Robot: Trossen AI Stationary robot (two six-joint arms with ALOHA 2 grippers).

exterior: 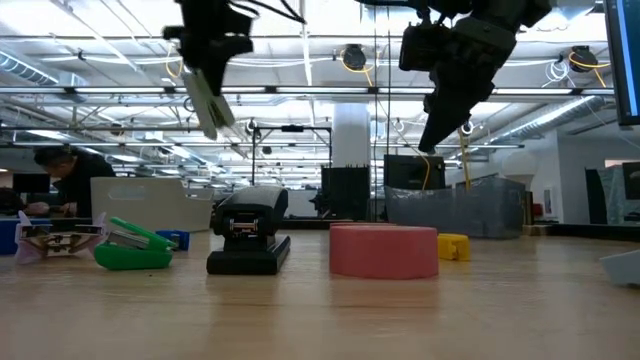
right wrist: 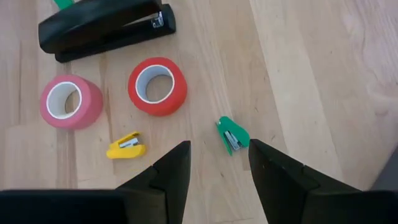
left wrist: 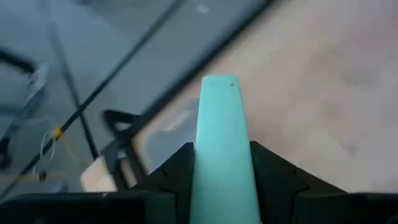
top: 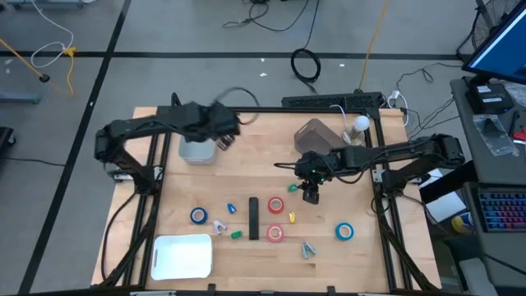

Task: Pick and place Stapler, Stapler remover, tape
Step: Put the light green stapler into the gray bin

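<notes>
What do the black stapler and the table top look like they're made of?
The black stapler: probably glossy plastic, given its soft highlights, with a small metal part at its tip. The table top: pale wood with a matte finish, showing grain lines and plank seams.

Two dark jointed arms, black angular pincers.

No legible text, label, brand, number or sign on any item in any view. The black desk stapler (right wrist: pixel 99 28) and the red tape rolls with white cores (right wrist: pixel 157 86) carry no readable markings; the blue monitor screen (top: pixel 501 45) shows nothing decipherable.
</notes>
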